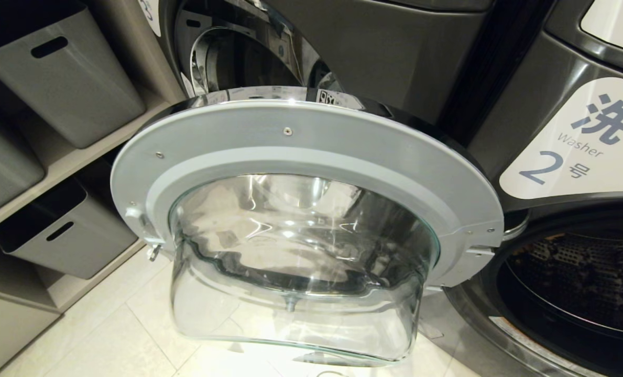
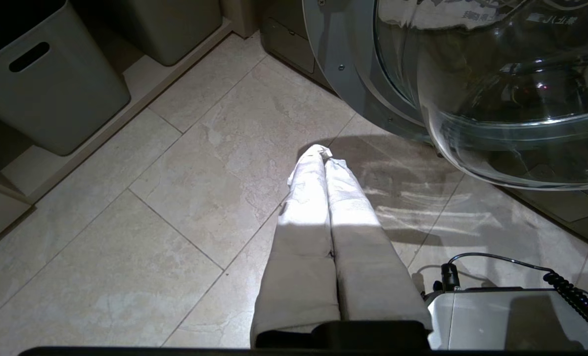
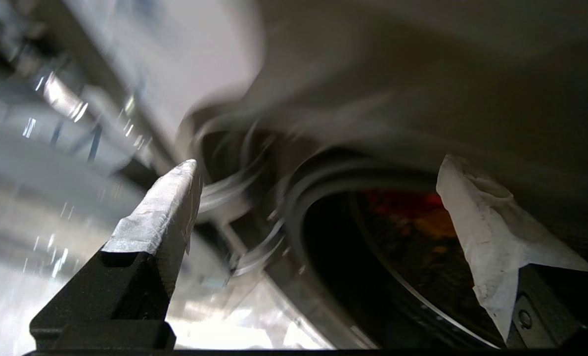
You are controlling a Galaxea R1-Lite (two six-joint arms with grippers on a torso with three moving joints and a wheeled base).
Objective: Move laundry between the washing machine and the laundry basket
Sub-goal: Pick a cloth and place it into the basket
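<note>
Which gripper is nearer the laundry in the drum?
Right. The right gripper, open, faces the drum mouth where the red laundry shows; the left gripper, shut, hangs over the floor beside the open door.

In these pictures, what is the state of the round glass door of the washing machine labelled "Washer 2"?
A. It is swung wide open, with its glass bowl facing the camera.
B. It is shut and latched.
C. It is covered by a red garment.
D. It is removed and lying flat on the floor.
A: in the head view the door stands swung open beside the "Washer 2" label, and the drum opening lies exposed.
</note>
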